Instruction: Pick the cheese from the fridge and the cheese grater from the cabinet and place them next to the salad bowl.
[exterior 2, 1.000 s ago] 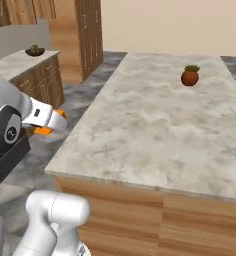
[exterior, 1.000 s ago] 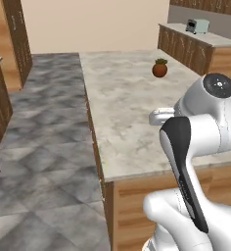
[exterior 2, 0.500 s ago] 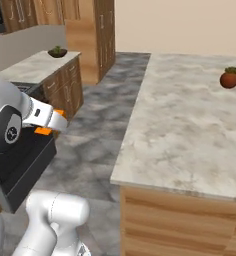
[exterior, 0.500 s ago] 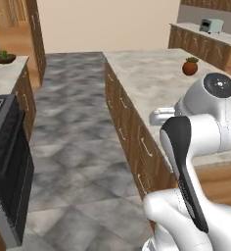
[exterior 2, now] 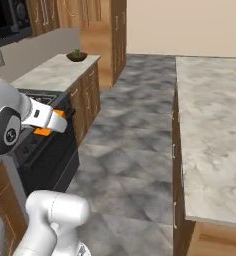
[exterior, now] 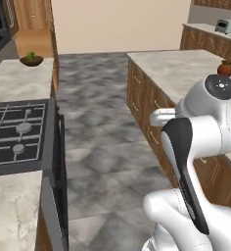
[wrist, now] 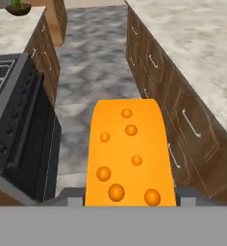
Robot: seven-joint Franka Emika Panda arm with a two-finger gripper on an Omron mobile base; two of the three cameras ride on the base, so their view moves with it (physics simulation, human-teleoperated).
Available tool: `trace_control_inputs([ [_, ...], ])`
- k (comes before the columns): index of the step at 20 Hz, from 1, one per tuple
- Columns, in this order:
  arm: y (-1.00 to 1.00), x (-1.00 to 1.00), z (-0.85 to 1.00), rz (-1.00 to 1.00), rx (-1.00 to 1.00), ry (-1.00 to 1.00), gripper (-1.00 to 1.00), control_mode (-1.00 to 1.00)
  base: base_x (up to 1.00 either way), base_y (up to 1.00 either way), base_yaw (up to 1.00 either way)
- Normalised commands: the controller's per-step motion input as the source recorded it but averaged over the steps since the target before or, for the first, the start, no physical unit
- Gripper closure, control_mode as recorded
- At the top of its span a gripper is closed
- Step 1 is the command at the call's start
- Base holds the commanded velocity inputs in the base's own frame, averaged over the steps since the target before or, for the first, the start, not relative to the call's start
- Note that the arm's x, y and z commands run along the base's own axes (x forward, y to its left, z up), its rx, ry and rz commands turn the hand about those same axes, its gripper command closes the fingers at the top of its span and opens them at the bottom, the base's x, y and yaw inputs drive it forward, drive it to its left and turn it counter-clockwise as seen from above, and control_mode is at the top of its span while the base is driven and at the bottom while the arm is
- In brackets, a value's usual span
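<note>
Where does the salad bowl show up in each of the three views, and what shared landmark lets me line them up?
Left base view: the salad bowl sits upper left, on the far counter beyond the stove.
Right base view: upper left, at the counter's far end.
Hand view: top left corner, cut by the frame edge.
Shared landmark: the stove, nearer than the bowl along the same counter run in every view.

Orange wedge-shaped cheese block with round darker holes (wrist: 130,153) sits clamped in the pincer (wrist: 130,199), thin end pointing away from it, held in the air above grey tiled floor. Seen from the right base view as a small orange bit (exterior 2: 44,131) at the arm's end. Shallow dark brown salad bowl with green leaves (exterior: 31,59) rests upright on the worktop, well apart, far ahead and left of the pincer (exterior 2: 77,56) (wrist: 18,7).
</note>
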Motion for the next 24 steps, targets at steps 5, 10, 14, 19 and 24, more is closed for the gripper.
trace_control_inputs([
  [5, 0.00, 0.00, 0.00, 0.00, 0.00, 0.00, 1.00, 1.00, 1.00, 0.11, -0.12],
  [10, 0.00, 0.00, 0.00, 0.00, 0.00, 0.00, 1.00, 1.00, 1.00, -0.10, -0.05],
  [14, 0.00, 0.00, 0.00, 0.00, 0.00, 0.00, 1.00, 1.00, 1.00, -0.05, 0.00],
  [19, 0.00, 0.00, 0.00, 0.00, 0.00, 0.00, 1.00, 1.00, 0.99, -0.29, 0.03],
  [24, 0.00, 0.00, 0.00, 0.00, 0.00, 0.00, 1.00, 1.00, 1.00, -0.16, 0.02],
])
